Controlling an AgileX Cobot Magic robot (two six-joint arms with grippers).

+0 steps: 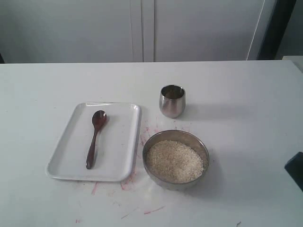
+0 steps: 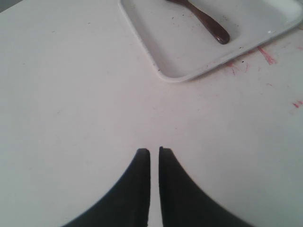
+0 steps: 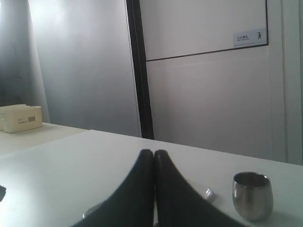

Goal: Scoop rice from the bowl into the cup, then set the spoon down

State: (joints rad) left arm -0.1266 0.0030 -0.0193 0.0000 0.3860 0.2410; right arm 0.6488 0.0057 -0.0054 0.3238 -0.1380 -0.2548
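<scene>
The dark wooden spoon [image 1: 95, 137] lies on a white tray [image 1: 120, 161] at the left, bowl end away from the front edge. The steel bowl [image 1: 203, 149] stands right of the tray, heaped with rice [image 1: 174, 161]. Behind it stands the small steel cup [image 1: 172, 100], which looks empty. My left gripper [image 2: 154, 150] hovers over bare table near the tray's corner, slightly open and holding nothing; the spoon's handle end [image 2: 210, 24] lies beyond it. My right gripper [image 3: 154, 152] is shut and empty, well above the table, with the cup [image 3: 252, 196] off to one side.
Red smudges [image 1: 142, 137] mark the table around the tray and bowl. A dark part of the right arm [image 1: 295, 169] shows at the exterior view's right edge. A beige box [image 3: 20, 118] sits on a far surface. White cabinet doors stand behind the table.
</scene>
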